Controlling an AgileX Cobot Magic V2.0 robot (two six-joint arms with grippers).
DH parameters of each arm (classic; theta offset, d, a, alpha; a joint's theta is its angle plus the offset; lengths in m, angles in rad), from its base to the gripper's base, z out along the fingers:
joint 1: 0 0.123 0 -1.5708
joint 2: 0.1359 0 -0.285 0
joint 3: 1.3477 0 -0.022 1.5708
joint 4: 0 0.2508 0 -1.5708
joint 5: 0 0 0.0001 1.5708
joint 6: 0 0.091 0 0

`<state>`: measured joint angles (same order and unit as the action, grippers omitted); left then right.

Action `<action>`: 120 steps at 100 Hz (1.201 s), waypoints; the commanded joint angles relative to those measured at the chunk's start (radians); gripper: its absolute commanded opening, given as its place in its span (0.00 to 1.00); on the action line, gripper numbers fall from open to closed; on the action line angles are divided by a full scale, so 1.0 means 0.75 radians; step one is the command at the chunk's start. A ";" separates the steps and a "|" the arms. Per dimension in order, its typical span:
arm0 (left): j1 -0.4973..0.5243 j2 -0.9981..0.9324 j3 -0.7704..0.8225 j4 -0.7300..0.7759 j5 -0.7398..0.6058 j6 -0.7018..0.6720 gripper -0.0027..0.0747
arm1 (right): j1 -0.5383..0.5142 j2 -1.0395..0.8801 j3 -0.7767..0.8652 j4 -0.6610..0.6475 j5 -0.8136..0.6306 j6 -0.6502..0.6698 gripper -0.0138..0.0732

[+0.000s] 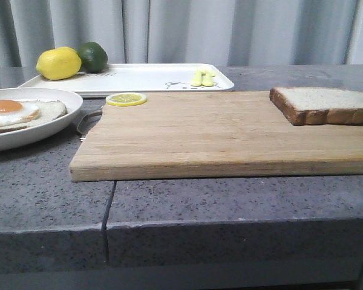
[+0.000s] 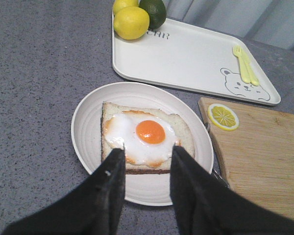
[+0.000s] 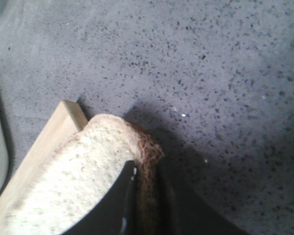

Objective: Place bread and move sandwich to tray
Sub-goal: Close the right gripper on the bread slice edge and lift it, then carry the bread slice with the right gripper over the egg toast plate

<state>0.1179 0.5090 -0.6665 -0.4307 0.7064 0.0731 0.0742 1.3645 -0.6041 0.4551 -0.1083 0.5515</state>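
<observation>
The bread point(image 1: 323, 104) lies on the right end of the wooden cutting board point(image 1: 218, 136). In the right wrist view my right gripper point(image 3: 146, 169) is shut on the brown crust edge of the bread point(image 3: 78, 181), at the board's corner. The sandwich point(image 2: 147, 134), a bread slice topped with a fried egg, sits in the round white dish point(image 2: 88, 112); it also shows in the front view point(image 1: 18, 112) at the left. My left gripper point(image 2: 148, 152) is open and empty, well above the counter. The white tray point(image 1: 145, 77) lies behind the board. Neither gripper shows in the front view.
A lemon point(image 1: 58, 63) and a lime point(image 1: 93, 56) rest on the tray's left end, and a yellow fork point(image 1: 202, 77) lies on its right end. A lemon slice point(image 1: 126, 98) lies on the board's back left corner. The grey counter point(image 1: 169, 205) has a front edge and a seam.
</observation>
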 commanded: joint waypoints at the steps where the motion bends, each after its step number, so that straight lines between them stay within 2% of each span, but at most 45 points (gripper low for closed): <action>1: -0.010 0.016 -0.046 -0.034 -0.095 -0.006 0.31 | 0.002 -0.072 -0.035 -0.011 -0.082 -0.006 0.09; 26: -0.010 0.016 -0.046 -0.034 -0.095 -0.006 0.31 | 0.005 -0.235 -0.043 -0.034 -0.069 -0.008 0.09; 38: -0.010 0.016 -0.046 -0.034 -0.095 -0.006 0.31 | 0.050 -0.334 -0.093 -0.035 -0.059 -0.008 0.09; 52: -0.010 0.016 -0.046 -0.034 -0.095 -0.006 0.31 | 0.191 -0.394 -0.216 -0.035 -0.076 -0.009 0.09; 61: -0.010 0.016 -0.046 -0.034 -0.095 -0.006 0.31 | 0.326 -0.380 -0.295 -0.035 -0.165 -0.009 0.09; 71: -0.010 0.016 -0.046 -0.034 -0.095 -0.006 0.31 | 0.488 -0.320 -0.367 -0.001 -0.307 -0.009 0.09; 89: -0.010 0.016 -0.046 -0.034 -0.095 -0.006 0.31 | 0.702 -0.103 -0.515 0.068 -0.373 -0.011 0.09; 120: -0.010 0.016 -0.046 -0.034 -0.095 -0.006 0.31 | 0.937 0.280 -0.721 0.242 -0.467 -0.055 0.09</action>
<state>0.1179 0.5090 -0.6665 -0.4307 0.7064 0.0731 0.7400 1.5526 -1.0786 0.6132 -0.3556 0.5329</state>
